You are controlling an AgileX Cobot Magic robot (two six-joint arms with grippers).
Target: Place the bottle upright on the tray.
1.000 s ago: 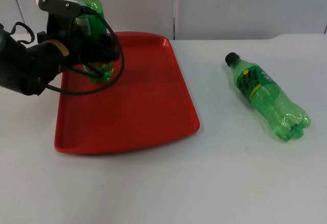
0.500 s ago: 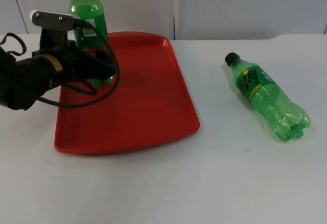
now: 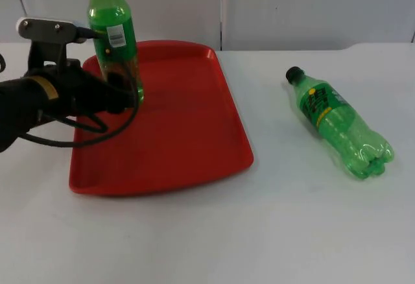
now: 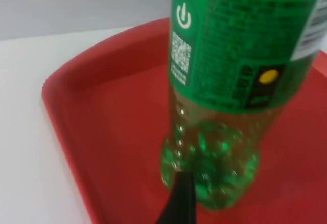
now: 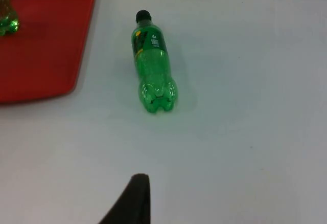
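A green bottle [image 3: 114,41] stands upright in the far left corner of the red tray [image 3: 188,135]. My left gripper [image 3: 122,94] is open just left of the bottle's base, its fingers drawn back off it. The left wrist view looks at the bottle [image 4: 230,60] from close up, standing free on the tray [image 4: 102,111], with one black fingertip [image 4: 179,203] before its base. A second green bottle [image 3: 337,118] with a black cap lies on its side on the white table at the right. My right gripper [image 5: 135,201] waits above the table, well short of that lying bottle [image 5: 152,65].
The grey partition wall [image 3: 292,5] runs along the far edge of the table, just behind the tray. Bare white table top [image 3: 214,232] stretches in front of the tray and between the tray and the lying bottle.
My left gripper has let go of the upright bottle and pulled back to the left and slightly toward the front. The bottle stays standing on the tray.
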